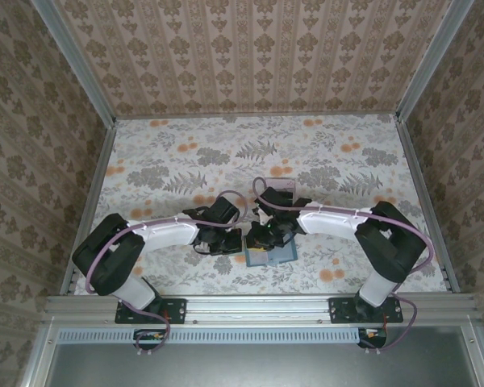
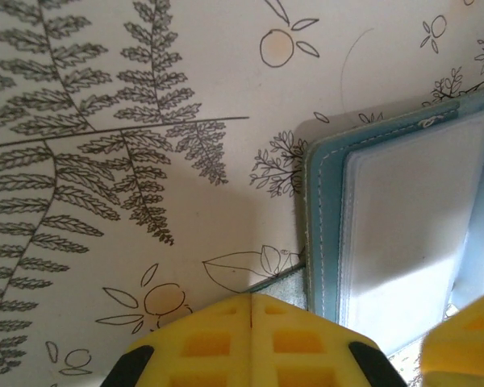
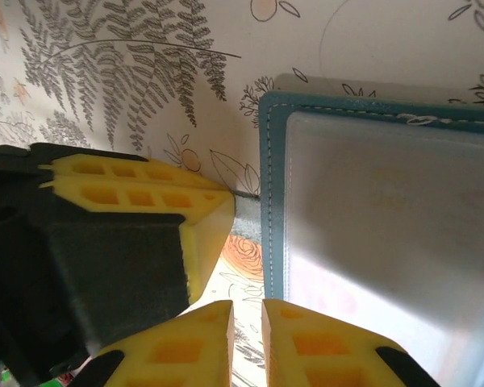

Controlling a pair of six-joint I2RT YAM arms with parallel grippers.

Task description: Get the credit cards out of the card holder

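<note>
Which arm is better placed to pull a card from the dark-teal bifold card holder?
Probably right: the right gripper faces the card holder's clear pocket, jaws slightly apart; the shut left gripper sits beside its edge.

Both arms reach inward from their bases, elbows swung out wide to either side and the white forearms angling toward the middle, so the two wrists nearly meet. The left arm [image 1: 169,232] ends in the left gripper [image 2: 250,302], pointed downward, its yellow fingers [image 2: 202,343] pressed flat together with only a seam between them. The right arm [image 1: 331,218] brings the right gripper [image 3: 248,310] in just beside it, also aimed downward. Its yellow fingers [image 3: 177,351] are almost together, with a thin slit between them and nothing in it. A purple cable [image 1: 125,234] loops along each arm.
</note>
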